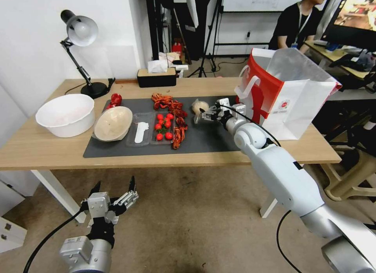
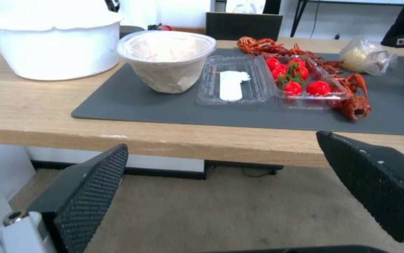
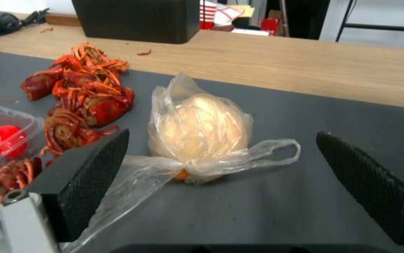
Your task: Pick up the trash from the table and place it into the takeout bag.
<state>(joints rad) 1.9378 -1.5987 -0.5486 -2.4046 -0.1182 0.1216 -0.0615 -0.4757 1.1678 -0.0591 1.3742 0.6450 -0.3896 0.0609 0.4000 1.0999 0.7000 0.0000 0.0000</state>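
Note:
A knotted plastic bag (image 3: 201, 130) with a beige lump lies on the dark grey mat (image 1: 203, 141), also seen as the bag (image 1: 199, 107) and the bag (image 2: 365, 56). My right gripper (image 1: 202, 117) (image 3: 220, 172) is open just in front of it, fingers either side of the knot, not touching. The red and white takeout bag (image 1: 291, 94) stands open at the table's right end. A beige paper bowl (image 1: 112, 123) (image 2: 166, 59) and a crushed red can (image 1: 115, 100) sit on the mat's left. My left gripper (image 1: 114, 188) (image 2: 220, 175) hangs open below the table's front edge.
Red crayfish shells (image 1: 172, 116) and a clear tray of tomatoes (image 1: 162, 128) lie mid-mat. A white basin (image 1: 65, 114), a desk lamp (image 1: 80, 34) and a black tissue box (image 1: 156, 77) stand on the light-wood table (image 1: 39, 147). A chair (image 1: 348, 175) stands to the right.

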